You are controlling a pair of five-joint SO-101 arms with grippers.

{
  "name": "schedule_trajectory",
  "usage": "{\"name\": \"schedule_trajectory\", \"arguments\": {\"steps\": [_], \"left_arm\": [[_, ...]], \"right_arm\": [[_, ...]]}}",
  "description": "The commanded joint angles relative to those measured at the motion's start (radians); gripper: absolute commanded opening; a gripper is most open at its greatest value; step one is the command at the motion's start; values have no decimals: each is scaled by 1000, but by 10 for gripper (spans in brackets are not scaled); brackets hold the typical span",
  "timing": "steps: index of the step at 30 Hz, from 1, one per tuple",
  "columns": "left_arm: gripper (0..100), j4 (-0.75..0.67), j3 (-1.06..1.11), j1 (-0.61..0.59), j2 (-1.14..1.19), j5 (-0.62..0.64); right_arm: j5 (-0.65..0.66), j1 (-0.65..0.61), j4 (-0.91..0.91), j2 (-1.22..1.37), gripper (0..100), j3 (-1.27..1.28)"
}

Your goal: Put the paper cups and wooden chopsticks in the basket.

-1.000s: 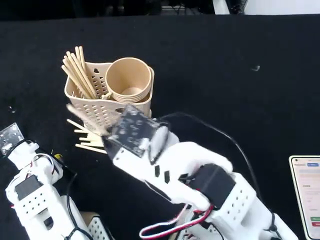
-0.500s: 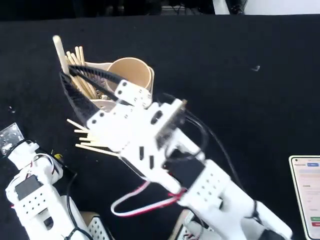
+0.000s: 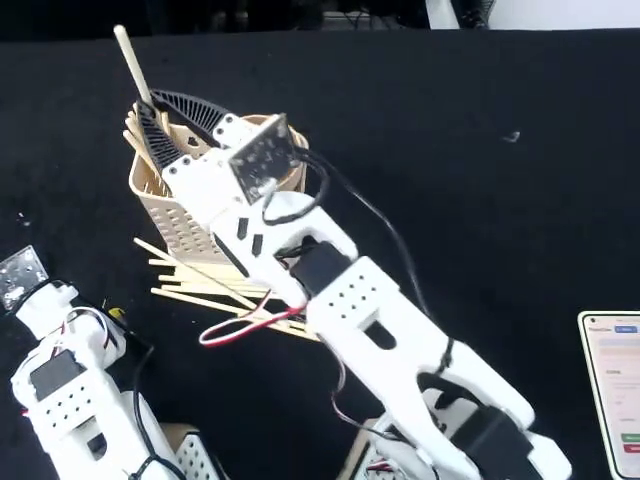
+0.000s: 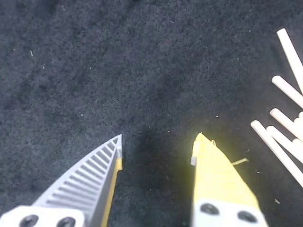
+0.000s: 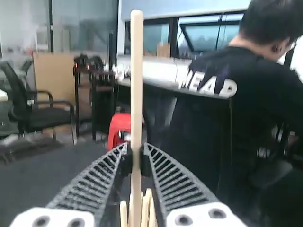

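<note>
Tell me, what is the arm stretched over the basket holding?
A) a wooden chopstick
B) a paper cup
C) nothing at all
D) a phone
A: the right gripper is closed on a single chopstick that sticks out past its fingertips, above the basket.

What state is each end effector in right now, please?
Left end effector: open, holding nothing.
Right end effector: closed on one wooden chopstick, above the basket.
</note>
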Motion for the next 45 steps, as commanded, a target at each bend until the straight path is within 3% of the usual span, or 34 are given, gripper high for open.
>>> {"name": "schedule_trajectory", "arguments": {"steps": [1, 5, 10, 16, 18, 21, 25, 29, 37, 45], "left_arm": [[242, -14, -8, 2, -15, 0], [242, -14, -8, 2, -15, 0], [242, -14, -8, 2, -15, 0], [242, -14, -8, 4, -15, 0], [242, -14, -8, 7, -15, 0], [242, -14, -10, 7, -15, 0], [242, -14, -8, 7, -15, 0], [242, -14, -7, 7, -15, 0], [242, -12, -8, 8, -15, 0], [242, -12, -7, 8, -15, 0]], "right_arm": [[-9, 15, 109, 2, 98, -74], [-11, 15, 288, -51, 209, -114], [-11, 15, 551, -282, 165, -139], [-3, -25, 1223, -567, 125, -88], [-2, -58, 1352, -595, 143, 19], [3, -71, 1301, -575, 203, 272], [103, -71, 973, -509, 252, 588], [115, -74, 772, -447, 231, 699], [196, -75, 735, -257, 205, 688], [209, -77, 813, -31, 201, 535]]}}
